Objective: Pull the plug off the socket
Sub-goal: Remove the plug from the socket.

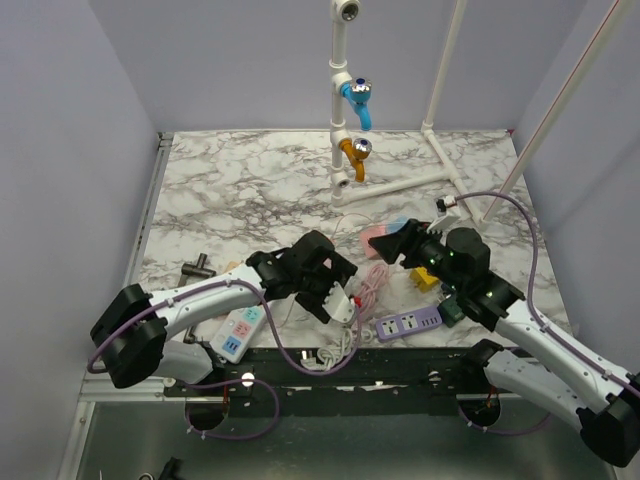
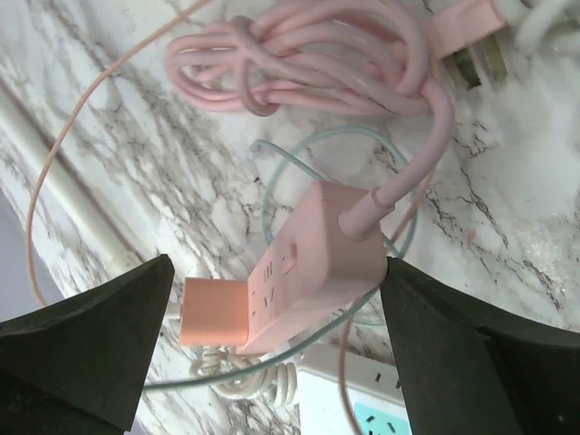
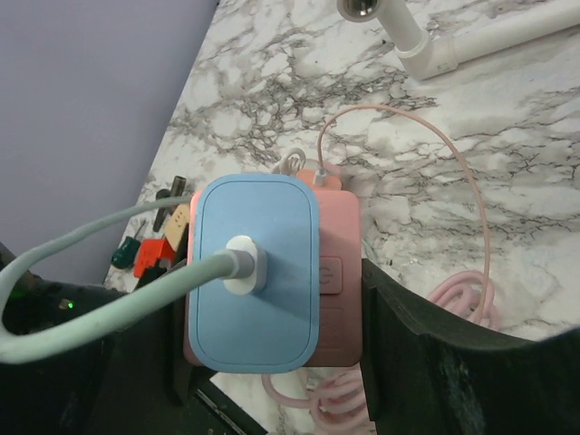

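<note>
While it's seated, blue plug [image 3: 272, 313], pink socket [image 3: 338, 313]

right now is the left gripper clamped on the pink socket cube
No, the left gripper stands wide open, its fingers spread either side of the pink socket cube, one well clear of it.

The socket [image 3: 340, 227] was pink, and the plug [image 3: 256, 272] on it was light blue with a pale green cable [image 3: 100, 304]. The table [image 1: 250, 190] was white marble with grey veins. The coiled cord [image 2: 299, 63] was pink too.
</note>
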